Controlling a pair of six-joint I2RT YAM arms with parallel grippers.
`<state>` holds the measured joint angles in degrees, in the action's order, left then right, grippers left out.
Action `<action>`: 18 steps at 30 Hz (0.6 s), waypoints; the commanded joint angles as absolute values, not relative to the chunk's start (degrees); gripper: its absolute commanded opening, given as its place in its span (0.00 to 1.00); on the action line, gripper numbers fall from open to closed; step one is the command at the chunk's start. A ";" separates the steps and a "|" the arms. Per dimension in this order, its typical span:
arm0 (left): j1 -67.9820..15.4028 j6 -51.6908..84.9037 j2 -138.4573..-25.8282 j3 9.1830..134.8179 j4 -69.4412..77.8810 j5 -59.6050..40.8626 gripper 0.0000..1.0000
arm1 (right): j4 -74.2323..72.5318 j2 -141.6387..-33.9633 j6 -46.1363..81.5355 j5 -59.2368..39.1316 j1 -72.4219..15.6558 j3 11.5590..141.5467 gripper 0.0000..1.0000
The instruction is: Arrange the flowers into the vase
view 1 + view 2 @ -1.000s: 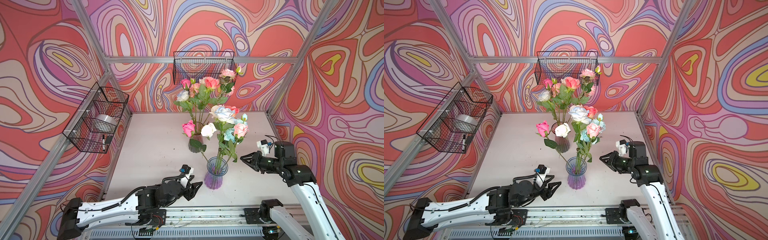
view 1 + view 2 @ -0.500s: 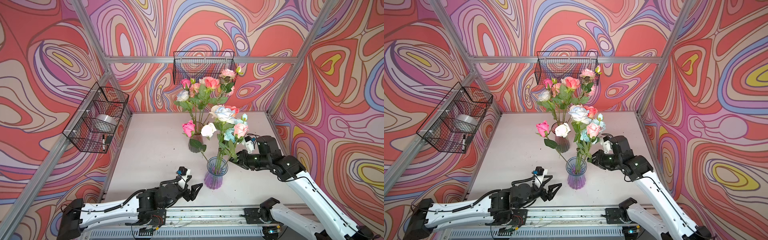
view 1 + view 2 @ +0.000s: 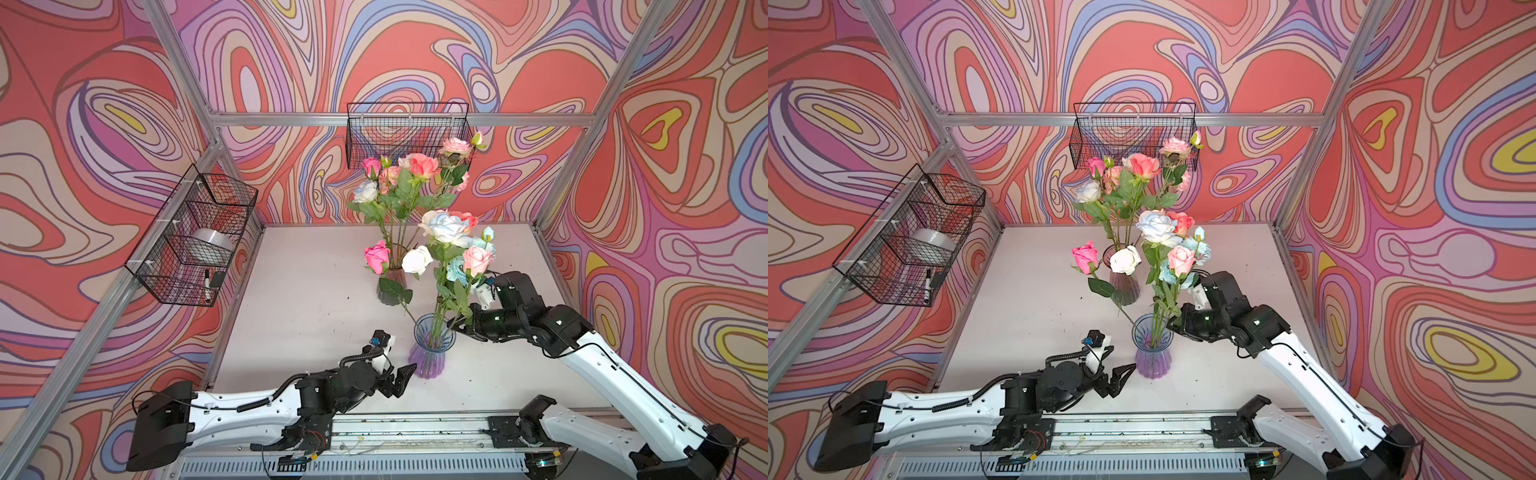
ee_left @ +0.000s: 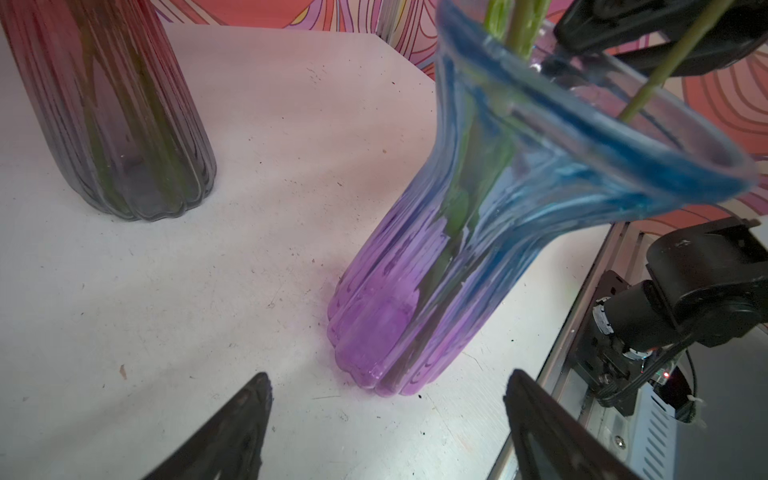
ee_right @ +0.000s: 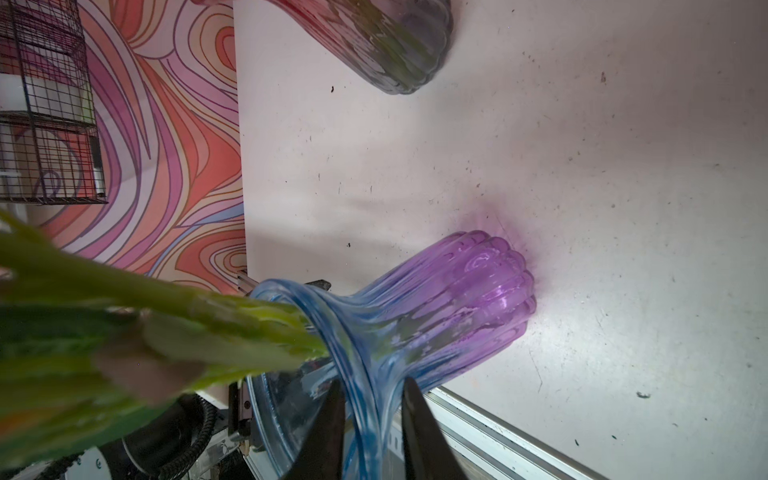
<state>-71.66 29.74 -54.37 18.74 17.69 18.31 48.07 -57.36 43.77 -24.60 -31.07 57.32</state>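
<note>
Pink, white and pale-blue roses (image 3: 446,226) stand in a ribbed glass vase (image 3: 428,358), blue at its flared rim, purple at its base, low centre in both top views. More fill a smoky ribbed glass vase (image 4: 124,145) behind it on the speckled counter (image 3: 311,299). The right gripper (image 5: 372,380), a little to the right of the vase a second ago, is now at the rim. Only the right wrist view shows its narrow jaws straddling the glass; contact unclear. The left gripper (image 3: 405,379) has spread its jaws wide, just clear of the base.

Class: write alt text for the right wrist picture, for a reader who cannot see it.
The right gripper straddles the rim of a blue and purple vase holding green stems. A darker vase stands beyond it on the white table.
</note>
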 commanded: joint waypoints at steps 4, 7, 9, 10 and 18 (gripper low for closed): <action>-68.51 30.39 -59.19 19.34 25.86 13.80 0.88 | 47.81 -58.00 42.64 -21.17 -32.36 57.24 0.22; -68.39 29.33 -61.41 20.20 26.48 13.61 0.87 | 47.81 -57.61 42.45 -20.42 -32.43 57.13 0.19; -68.35 29.10 -63.03 20.42 27.67 13.61 0.87 | 48.15 -57.56 42.00 -19.72 -32.43 57.22 0.17; -68.18 28.88 -63.77 20.49 28.23 13.59 0.87 | 48.29 -57.60 41.76 -19.60 -32.43 57.22 0.16; -67.29 28.74 -70.13 20.88 34.12 13.86 0.86 | 47.65 -56.68 41.16 -19.41 -32.52 56.95 0.10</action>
